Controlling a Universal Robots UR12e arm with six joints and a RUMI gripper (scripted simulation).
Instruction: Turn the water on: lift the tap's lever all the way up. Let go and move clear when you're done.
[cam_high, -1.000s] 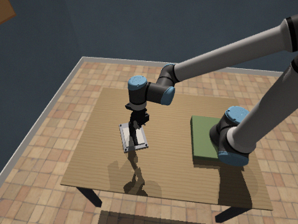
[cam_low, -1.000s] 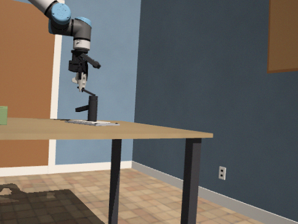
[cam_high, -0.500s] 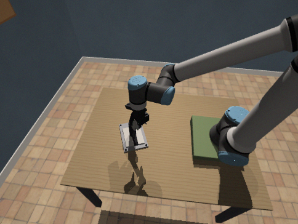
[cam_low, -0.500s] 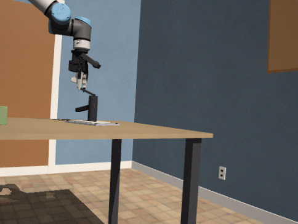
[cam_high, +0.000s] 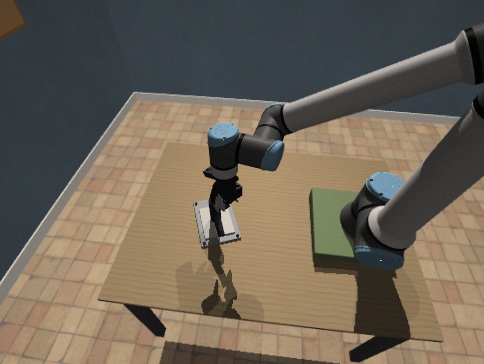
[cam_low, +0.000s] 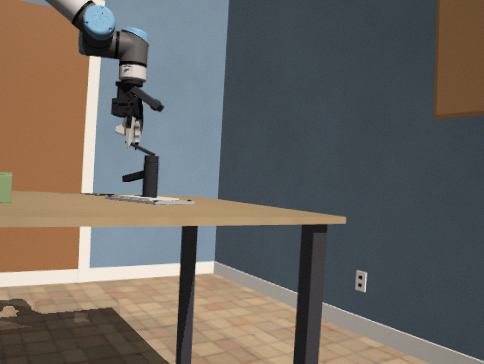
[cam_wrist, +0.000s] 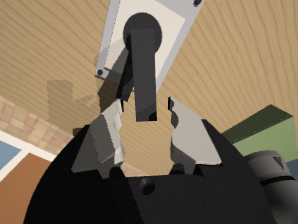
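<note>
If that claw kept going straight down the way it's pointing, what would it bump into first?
Most likely the tap's lever. The gripper points down with open jaws on either side of the lever's tip, holding nothing. Below that come the tap body and its base plate.
</note>
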